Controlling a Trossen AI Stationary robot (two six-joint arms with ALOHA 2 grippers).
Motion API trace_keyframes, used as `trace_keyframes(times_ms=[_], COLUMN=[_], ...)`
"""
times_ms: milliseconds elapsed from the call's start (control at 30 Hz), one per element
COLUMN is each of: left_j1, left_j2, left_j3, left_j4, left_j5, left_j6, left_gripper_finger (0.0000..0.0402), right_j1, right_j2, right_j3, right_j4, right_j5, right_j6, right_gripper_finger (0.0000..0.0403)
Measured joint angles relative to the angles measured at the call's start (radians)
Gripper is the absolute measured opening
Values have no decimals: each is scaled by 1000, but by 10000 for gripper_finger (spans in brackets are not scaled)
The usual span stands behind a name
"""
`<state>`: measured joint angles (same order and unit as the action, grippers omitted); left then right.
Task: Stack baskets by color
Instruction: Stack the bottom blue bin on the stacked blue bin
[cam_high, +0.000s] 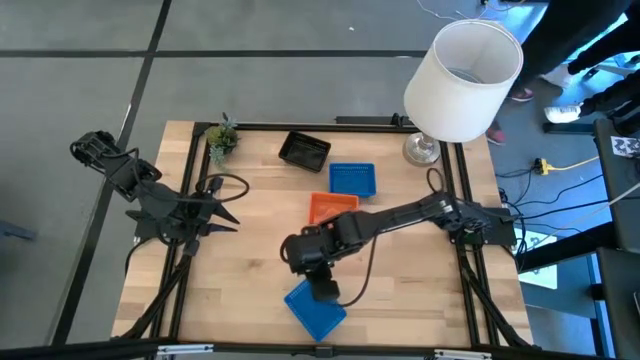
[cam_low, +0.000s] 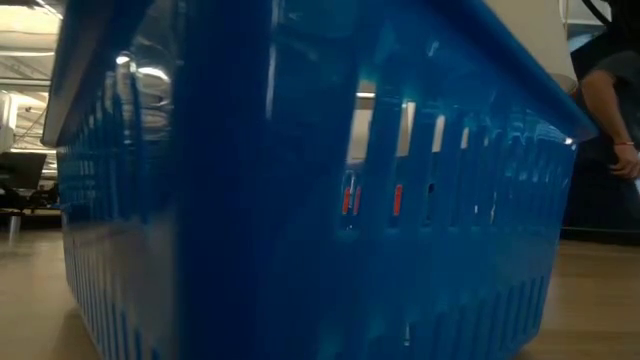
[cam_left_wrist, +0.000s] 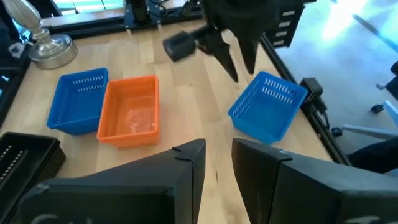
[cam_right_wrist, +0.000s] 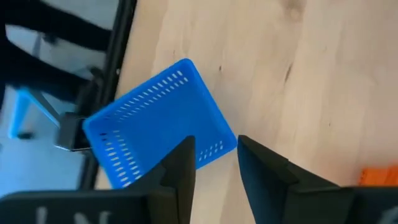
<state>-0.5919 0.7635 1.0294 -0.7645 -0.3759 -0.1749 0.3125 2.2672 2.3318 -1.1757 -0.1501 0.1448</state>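
A blue basket (cam_high: 315, 308) rests on its bottom near the table's front edge, turned askew; it fills the low view (cam_low: 300, 200). My right gripper (cam_right_wrist: 216, 146) hangs open just above this basket's far corner (cam_left_wrist: 267, 102), its fingers pointing down and clear of the rim. At mid-table an orange basket (cam_high: 333, 208) stands side by side with a second blue basket (cam_high: 352, 180). A black basket (cam_high: 304, 150) sits farther back. My left gripper (cam_left_wrist: 219, 149) waits open over the table's left part (cam_high: 228, 207), holding nothing.
A big white lampshade (cam_high: 465, 80) on a glass foot (cam_high: 422, 150) stands at the far right corner, and a small green plant (cam_high: 222, 138) at the far left. Black frame rails (cam_high: 190, 180) edge the table. A person (cam_low: 610, 90) stands beyond the right side.
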Motion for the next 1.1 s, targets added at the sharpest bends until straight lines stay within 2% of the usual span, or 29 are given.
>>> trace_keyframes(times_ms=[467,733,1100], left_j1=[0,0,0], left_j2=[0,0,0], left_j3=[0,0,0], left_j4=[-32,-32,-31], left_j5=[0,0,-1], left_j6=[0,-2,-8], left_gripper_finger=[71,71,71], right_j1=[2,2,-8], right_j2=[192,215,255], right_j3=[-1,-1,0], right_j4=[44,48,69], right_j5=[1,0,0], right_j6=[-255,-313,-313], right_gripper_finger=[117,117,117])
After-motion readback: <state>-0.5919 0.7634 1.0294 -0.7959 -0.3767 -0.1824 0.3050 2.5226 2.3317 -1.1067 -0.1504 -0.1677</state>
